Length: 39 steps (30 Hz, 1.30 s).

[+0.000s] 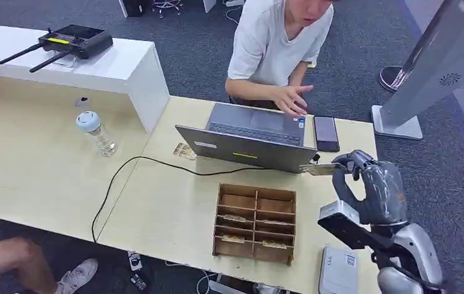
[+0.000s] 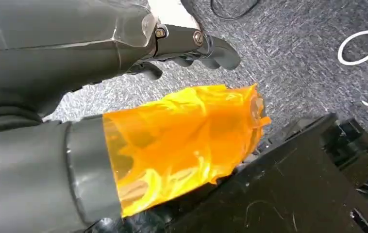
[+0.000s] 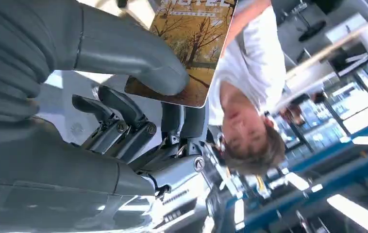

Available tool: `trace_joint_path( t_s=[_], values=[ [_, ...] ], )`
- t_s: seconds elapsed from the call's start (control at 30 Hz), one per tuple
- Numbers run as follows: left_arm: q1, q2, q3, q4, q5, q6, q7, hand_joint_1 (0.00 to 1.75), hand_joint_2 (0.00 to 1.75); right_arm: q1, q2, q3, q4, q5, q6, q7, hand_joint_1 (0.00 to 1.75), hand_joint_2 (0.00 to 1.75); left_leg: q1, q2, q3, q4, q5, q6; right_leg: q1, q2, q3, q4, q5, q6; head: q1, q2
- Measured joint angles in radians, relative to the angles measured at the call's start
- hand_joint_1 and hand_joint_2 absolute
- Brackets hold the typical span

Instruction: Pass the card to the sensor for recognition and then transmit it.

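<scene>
Card (image 1: 320, 168) pinched in right hand (image 1: 373, 190) fingers (image 1: 347, 164), beside laptop (image 1: 248, 147) edge

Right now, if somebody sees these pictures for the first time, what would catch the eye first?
Probably the right hand, raised over the right end of the table, pinching a card beside the open laptop. Behind the laptop a person in a white shirt holds a hand out over its right side. Nearer the robot sits a wooden compartment box holding more cards.
</scene>
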Motion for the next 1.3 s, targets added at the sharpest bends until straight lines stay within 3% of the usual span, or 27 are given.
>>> trace_joint_path(
  t_s=[0.87, 1.03, 1.07, 1.1, 1.23, 1.27, 1.3],
  values=[
    [-0.028, -0.01, -0.027, 0.0, -0.038, -0.024, 0.029, 0.0, 0.0, -0.145, 0.092, 0.028, 0.101, 0.207, -0.119, 0.063, 1.75, 1.75, 0.0, 0.0, 0.0, 0.0, 0.0, 0.0, 0.0, 0.0, 0.0, 0.0, 0.0, 0.0, 0.0, 0.0],
    [-0.031, -0.011, -0.032, 0.0, -0.045, -0.028, 0.033, 0.0, 0.0, -0.166, 0.11, 0.028, 0.13, 0.183, -0.113, 0.073, 1.75, 1.75, 0.0, 0.0, 0.0, 0.0, 0.0, 0.0, 0.0, 0.0, 0.0, 0.0, 0.001, -0.001, 0.0, 0.0],
    [-0.032, -0.011, -0.032, 0.0, -0.045, -0.029, 0.033, 0.0, 0.0, -0.171, 0.114, 0.028, 0.136, 0.16, -0.102, 0.072, 1.29, 1.75, 0.0, 0.0, 0.0, 0.0, 0.0, -0.001, 0.0, 0.0, 0.0, 0.0, 0.001, -0.001, 0.0, 0.0],
    [-0.033, -0.011, -0.032, 0.0, -0.045, -0.029, 0.033, 0.0, 0.0, -0.175, 0.12, 0.028, 0.141, 0.143, -0.093, 0.071, 0.0, 1.75, 0.0, 0.0, 0.0, 0.0, 0.0, -0.001, 0.0, 0.0, 0.0, 0.0, 0.001, -0.001, 0.0, 0.0],
    [-0.034, -0.011, -0.032, 0.0, -0.045, -0.029, 0.033, 0.0, 0.0, -0.185, 0.135, 0.028, 0.156, 0.102, -0.057, 0.068, 0.0, 1.75, 0.0, 0.0, 0.0, 0.0, 0.001, -0.001, 0.0, 0.0, 0.0, 0.0, 0.001, -0.001, 0.0, 0.0],
    [-0.034, -0.011, -0.032, 0.0, -0.045, -0.029, 0.033, 0.0, 0.0, -0.187, 0.136, 0.029, 0.159, 0.087, -0.043, 0.065, 0.0, 0.0, 0.0, 0.0, 0.0, 0.0, 0.001, -0.001, 0.0, 0.0, 0.0, 0.0, 0.001, -0.001, 0.0, 0.0],
    [-0.034, -0.011, -0.032, 0.0, -0.044, -0.029, 0.033, 0.0, 0.0, -0.188, 0.138, 0.03, 0.162, 0.069, -0.03, 0.06, 0.0, 0.0, 0.0, 0.0, 0.0, 0.0, 0.001, -0.001, 0.0, 0.0, 0.0, 0.0, 0.001, -0.001, 0.0, 0.0]
  ],
)
